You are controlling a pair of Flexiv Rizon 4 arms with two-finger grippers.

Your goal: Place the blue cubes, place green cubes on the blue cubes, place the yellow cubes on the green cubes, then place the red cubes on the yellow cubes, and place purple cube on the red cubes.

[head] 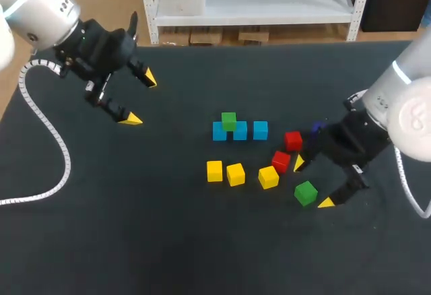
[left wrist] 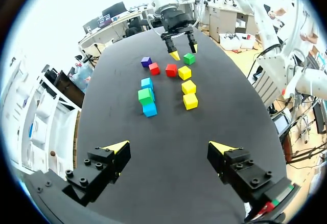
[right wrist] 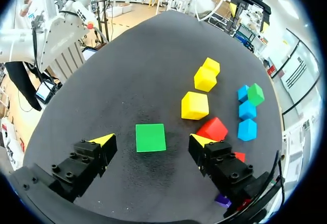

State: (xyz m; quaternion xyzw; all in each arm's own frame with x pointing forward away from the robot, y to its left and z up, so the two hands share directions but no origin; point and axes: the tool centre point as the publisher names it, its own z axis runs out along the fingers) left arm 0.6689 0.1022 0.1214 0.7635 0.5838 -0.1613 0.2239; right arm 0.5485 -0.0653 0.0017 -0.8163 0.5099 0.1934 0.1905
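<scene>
Squarely between the spread fingers of the right gripper (head: 313,183) lay a loose green cube (head: 306,192), flat on the black table (head: 135,241). Being a cube, it had no long side to speak of. In the right wrist view its edges ran nearly in line with the fingers, and dark table showed on either side of it, so neither yellow tip touched it. The pincer was released and held nothing. In the head view the cube sat nearer the front tip than the back one.

The right arm (head: 404,106) came in from the right edge, bent down and inward, its fingers pointing toward the middle of the table. The left arm (head: 40,12) hung over the far left corner, well apart from every cube. The left gripper (head: 140,98) was likewise spread wide and empty, aimed across the table at the cubes.

Three blue cubes (head: 260,130) stood in a row running left to right, and a second green cube (head: 229,120) rested on top, over the row's left part. Three yellow cubes (head: 236,174) lay in a looser line nearer the robot. Two red cubes (head: 293,140) sat to the right of them, the nearer one just beside the right gripper's back tip. A purple cube (head: 317,128) was half hidden behind that arm's wrist.
</scene>
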